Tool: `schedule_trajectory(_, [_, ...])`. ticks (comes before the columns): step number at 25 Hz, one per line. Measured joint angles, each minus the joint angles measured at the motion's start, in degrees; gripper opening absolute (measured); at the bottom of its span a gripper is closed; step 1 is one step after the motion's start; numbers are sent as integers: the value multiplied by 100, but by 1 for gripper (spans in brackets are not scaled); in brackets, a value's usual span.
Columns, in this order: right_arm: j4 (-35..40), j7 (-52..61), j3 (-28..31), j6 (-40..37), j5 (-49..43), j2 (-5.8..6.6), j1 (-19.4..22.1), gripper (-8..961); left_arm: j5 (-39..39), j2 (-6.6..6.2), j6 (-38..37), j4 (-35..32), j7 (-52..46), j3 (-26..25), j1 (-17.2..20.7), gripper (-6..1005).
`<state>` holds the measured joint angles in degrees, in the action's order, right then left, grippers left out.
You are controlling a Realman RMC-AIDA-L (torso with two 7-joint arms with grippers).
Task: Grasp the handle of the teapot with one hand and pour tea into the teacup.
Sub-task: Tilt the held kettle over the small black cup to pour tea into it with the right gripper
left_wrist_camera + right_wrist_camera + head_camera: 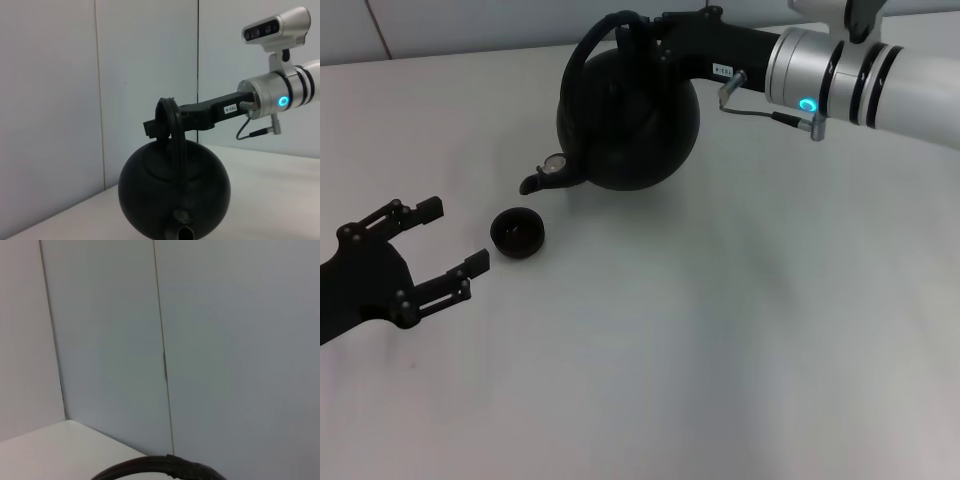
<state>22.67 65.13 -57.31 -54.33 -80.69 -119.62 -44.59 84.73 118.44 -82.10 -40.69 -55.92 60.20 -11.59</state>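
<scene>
Black against the white table (pixel 720 380), my left gripper (pixel 438 245) sat spread and idle left of the teacup (pixel 517 232). The teapot (pixel 630 120) stood tilted just right of the cup, spout above it; I judged pouring underway. My right gripper (pixel 645 40) pinched the handle (pixel 582 55).

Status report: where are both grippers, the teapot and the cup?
Right gripper shut on handle, teapot tilted toward cup. Left gripper open beside cup. Nothing in the way.
</scene>
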Motion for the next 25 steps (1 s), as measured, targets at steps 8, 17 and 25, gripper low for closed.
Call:
schedule_trajectory(8, [-9, -1, -152, 159, -2, 0, -62, 168, 0, -11, -16, 0, 3, 0, 16, 809])
schedule_trajectory(17, [-4, -1, -231, 270, 5, 0, -131, 167, 0, -14, -17, 0, 12, 0, 17, 809])
schedule_trajectory(25, [3, -1, -302, 369, 5, 0, -183, 168, 0, -14, -17, 0, 12, 0, 13, 809])
